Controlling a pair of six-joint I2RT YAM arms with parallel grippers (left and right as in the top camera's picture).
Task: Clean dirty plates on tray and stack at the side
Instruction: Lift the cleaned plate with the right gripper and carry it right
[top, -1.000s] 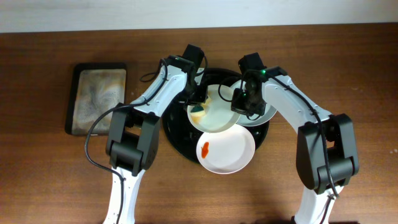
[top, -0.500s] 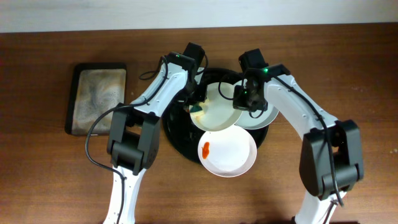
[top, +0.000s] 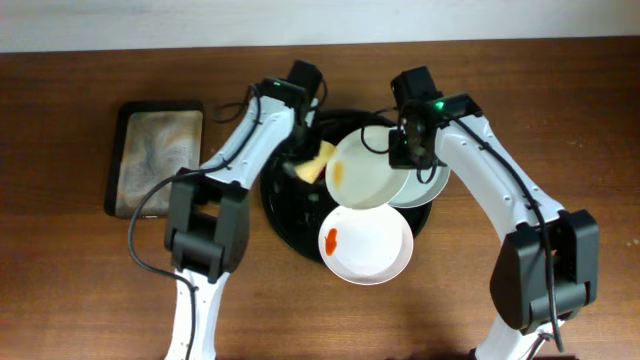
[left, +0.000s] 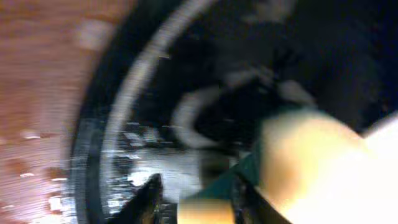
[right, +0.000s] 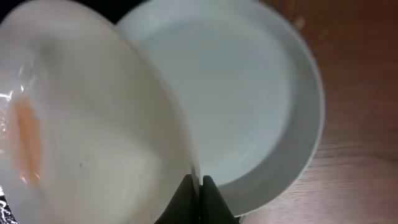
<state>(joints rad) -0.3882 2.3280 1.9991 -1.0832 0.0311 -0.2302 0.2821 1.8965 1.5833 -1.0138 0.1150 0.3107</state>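
Your left gripper, clamping the sponge, has slid off the lifted plate toward nine o'clock; its smear remains (right gripper pinches the rim), so wipe again.

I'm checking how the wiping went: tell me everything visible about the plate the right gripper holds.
The plate is round, shallow and glossy white, ceramic or plastic by its look. A faint orange smear shows near the rim opposite the grip. It is tilted above the black tray, one rim pinched by the right gripper. It overlaps a pale plate lying beneath. A yellow sponge in the left gripper sits by the smeared rim; contact is unclear.
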